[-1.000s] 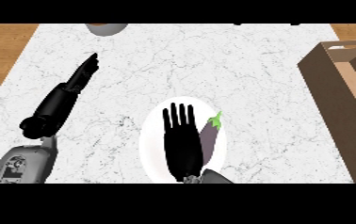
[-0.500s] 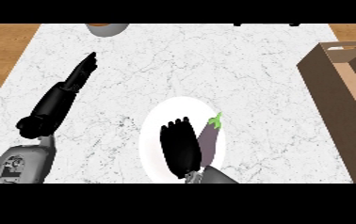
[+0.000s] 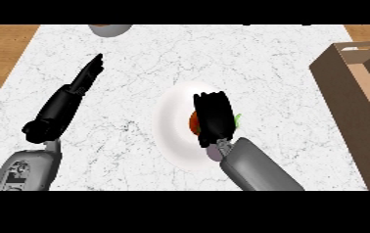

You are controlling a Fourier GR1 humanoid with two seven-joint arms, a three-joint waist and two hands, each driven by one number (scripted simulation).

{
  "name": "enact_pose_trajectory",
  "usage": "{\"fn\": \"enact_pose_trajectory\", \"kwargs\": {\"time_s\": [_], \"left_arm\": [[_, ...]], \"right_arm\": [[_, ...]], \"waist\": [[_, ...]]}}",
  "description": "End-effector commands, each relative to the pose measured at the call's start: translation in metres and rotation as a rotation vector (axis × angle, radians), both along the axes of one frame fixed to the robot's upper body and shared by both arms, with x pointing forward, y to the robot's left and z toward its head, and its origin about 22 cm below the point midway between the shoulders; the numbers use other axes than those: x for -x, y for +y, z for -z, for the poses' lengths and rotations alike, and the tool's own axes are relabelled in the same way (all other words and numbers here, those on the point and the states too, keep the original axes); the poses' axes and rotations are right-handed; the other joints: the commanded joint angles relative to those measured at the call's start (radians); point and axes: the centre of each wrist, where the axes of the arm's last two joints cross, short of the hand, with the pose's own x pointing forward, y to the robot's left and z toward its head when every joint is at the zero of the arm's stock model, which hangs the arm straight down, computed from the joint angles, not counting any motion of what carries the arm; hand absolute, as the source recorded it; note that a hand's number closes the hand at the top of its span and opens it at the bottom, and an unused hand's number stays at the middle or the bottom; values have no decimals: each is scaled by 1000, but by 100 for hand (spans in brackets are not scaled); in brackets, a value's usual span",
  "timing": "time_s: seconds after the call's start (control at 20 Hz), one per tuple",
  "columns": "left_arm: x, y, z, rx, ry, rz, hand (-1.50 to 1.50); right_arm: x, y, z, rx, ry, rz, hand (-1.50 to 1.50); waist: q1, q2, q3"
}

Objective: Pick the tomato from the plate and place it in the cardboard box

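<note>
Fingers of the right hand (image 3: 214, 117) curl down over the red tomato (image 3: 194, 122), which sits under it on the white plate (image 3: 173, 129). It could roll away if they only catch its edge. Far to the right waits the cardboard box (image 3: 345, 100).

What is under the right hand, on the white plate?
Under the right hand, a red tomato shows at its left edge on the plate. A green stem and a purple end also show; the rest is covered.
</note>
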Motion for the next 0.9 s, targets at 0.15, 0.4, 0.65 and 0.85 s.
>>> {"fn": "enact_pose_trajectory", "kwargs": {"time_s": [0.15,0.4,0.65,0.85], "left_arm": [[-7,-16,-13,4,-8,38,0],[-1,-17,-10,-1,7,18,0],[12,-9,17,3,18,-11,0],[-6,2,-2,-3,8,-10,0]], "right_arm": [[-98,-123,-55,-232,-18,371,150],[-127,-120,-85,-81,-114,331,150],[-122,-130,-122,-151,-259,419,150],[-131,-159,-174,-292,-432,633,150]], "waist": [[22,13,2],[16,1,-1],[1,-5,-1],[-7,-4,-1]]}}
